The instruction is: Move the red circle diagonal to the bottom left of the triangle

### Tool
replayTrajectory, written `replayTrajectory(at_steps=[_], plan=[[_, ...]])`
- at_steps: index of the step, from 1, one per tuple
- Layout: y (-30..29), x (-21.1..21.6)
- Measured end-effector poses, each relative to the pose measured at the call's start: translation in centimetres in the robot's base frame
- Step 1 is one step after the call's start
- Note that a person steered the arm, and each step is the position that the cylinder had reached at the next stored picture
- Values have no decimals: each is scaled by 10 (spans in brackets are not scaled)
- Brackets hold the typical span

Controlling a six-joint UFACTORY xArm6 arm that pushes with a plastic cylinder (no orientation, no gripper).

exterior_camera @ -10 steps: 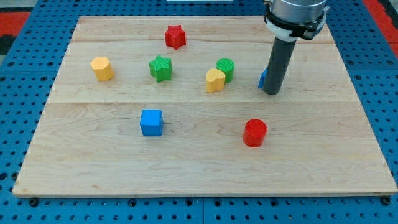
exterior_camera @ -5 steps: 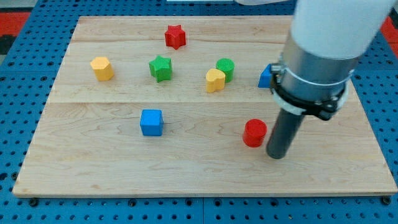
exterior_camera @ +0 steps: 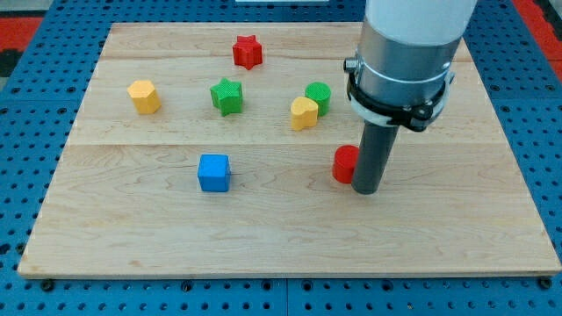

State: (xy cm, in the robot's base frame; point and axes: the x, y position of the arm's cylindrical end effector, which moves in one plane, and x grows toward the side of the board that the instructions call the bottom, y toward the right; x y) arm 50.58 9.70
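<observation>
Red circle (exterior_camera: 344,163) sits a little right of the frame's centre on the pale wooden worktop (exterior_camera: 132,228), and my tip (exterior_camera: 365,190) stands on its right side, touching it or as good as touching; the rod hides the circle's right edge. No pincer shows on this arm, which ends in a plain dark rod, so I cannot tell any open or closed state.

No triangle shows anywhere on the board. The wide arm body covers the upper right of the frame, and I judge the triangle is hidden behind it. The green circle (exterior_camera: 319,95) and a yellow block (exterior_camera: 304,113) touch each other near the upper middle, above and to the left of the red circle. The green star (exterior_camera: 226,95), red star (exterior_camera: 248,51) and a second yellow block (exterior_camera: 143,96) lie further left, and the blue cube (exterior_camera: 213,172) sits well apart at the lower left.

The step in hand looks like the push itself, with contact made on the red circle's right flank. A push from here would carry it toward the frame's left. The next move calls for a short, slow slide that stops once the circle lies down and left of the triangle. Because the triangle is hidden, that diagonal cannot be checked until the arm clears it.
</observation>
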Motion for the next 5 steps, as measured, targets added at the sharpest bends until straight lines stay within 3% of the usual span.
replayTrajectory(at_steps=[1,3,5], plan=[[-3,-8],[-121,-9],[-121,-35]])
